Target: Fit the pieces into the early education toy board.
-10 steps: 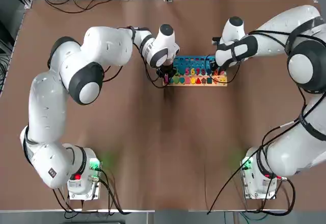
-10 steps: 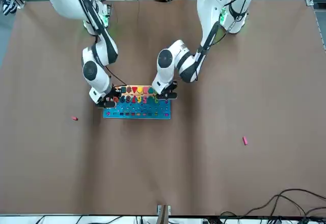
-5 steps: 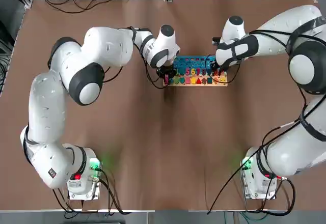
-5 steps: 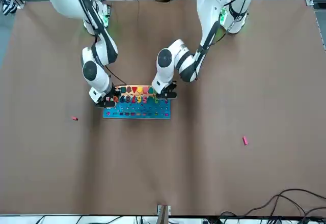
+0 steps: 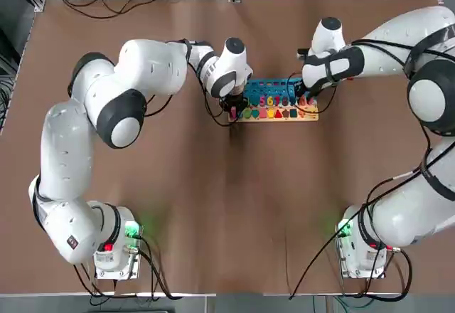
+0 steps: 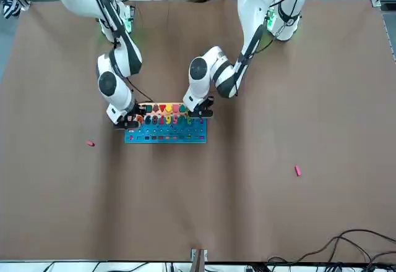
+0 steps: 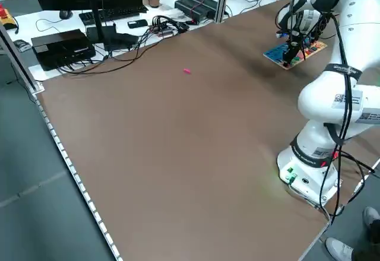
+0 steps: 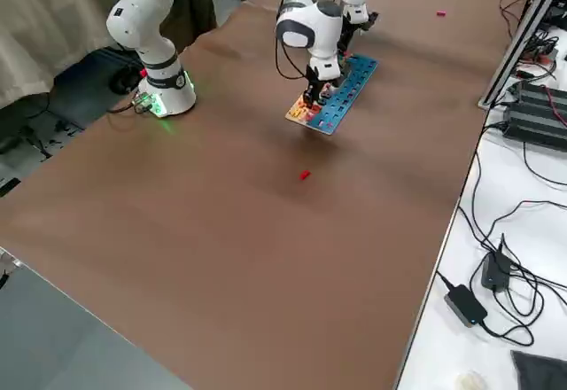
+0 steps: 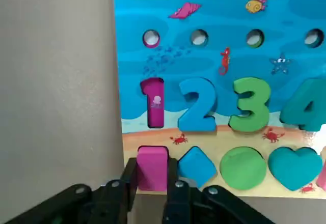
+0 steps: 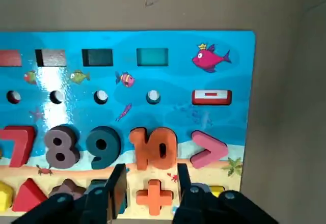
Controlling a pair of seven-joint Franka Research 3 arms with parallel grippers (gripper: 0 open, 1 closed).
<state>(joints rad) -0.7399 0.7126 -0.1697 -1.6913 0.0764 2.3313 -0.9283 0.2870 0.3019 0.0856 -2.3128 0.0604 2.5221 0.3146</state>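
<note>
- Board (image 5: pixel 281 114): toward the table's far edge, nudged slightly rightward; re-aim.
- Left claw (image 9: pixel 153 169): board's left end, closed on pink rectangle (image 9: pixel 152 169).
- Right claw (image 10: pixel 151 169): board's right end, parted, empty.
- Orange ten (image 10: pixel 163 147): askew; likely needs pressing.
- Pink piece (image 6: pixel 297 170), red piece (image 6: pixel 90 143): loose.

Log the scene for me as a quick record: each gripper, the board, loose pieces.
left gripper: closed on pink rectangle, at the board's shape strip
right gripper: jaws apart, around orange plus
toy board: under both grippers
orange 10: on board
loose on table: red piece, pink piece
</note>
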